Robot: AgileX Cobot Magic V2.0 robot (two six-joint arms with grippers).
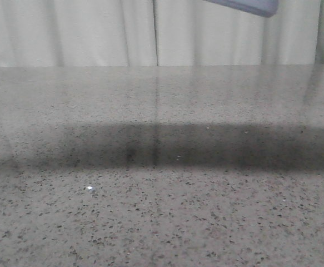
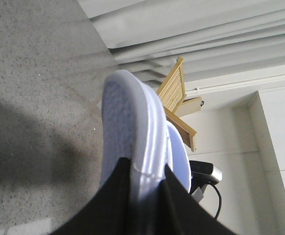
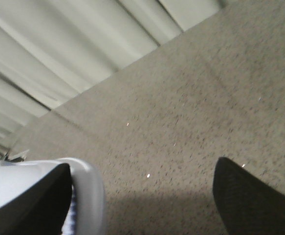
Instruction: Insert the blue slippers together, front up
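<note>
In the left wrist view my left gripper (image 2: 146,164) is shut on the edge of a pale blue-white slipper (image 2: 127,122). Its textured sole faces the table and it stands up from the fingers. A second pale blue surface (image 2: 177,152) lies close behind it; I cannot tell if it is the other slipper. In the right wrist view my right gripper (image 3: 142,166) is open, jaws wide apart, with bare table between them. A pale slipper rim (image 3: 91,196) lies against one finger (image 3: 39,200). In the front view only a bluish slipper piece (image 1: 245,5) shows at the top edge; no gripper shows there.
A grey speckled table (image 1: 162,211) fills the front view, with a dark shadow band across its middle and pale curtains (image 1: 95,33) behind. The left wrist view shows a wooden rack (image 2: 176,98) and a camera with a cable (image 2: 206,174) beyond the slipper.
</note>
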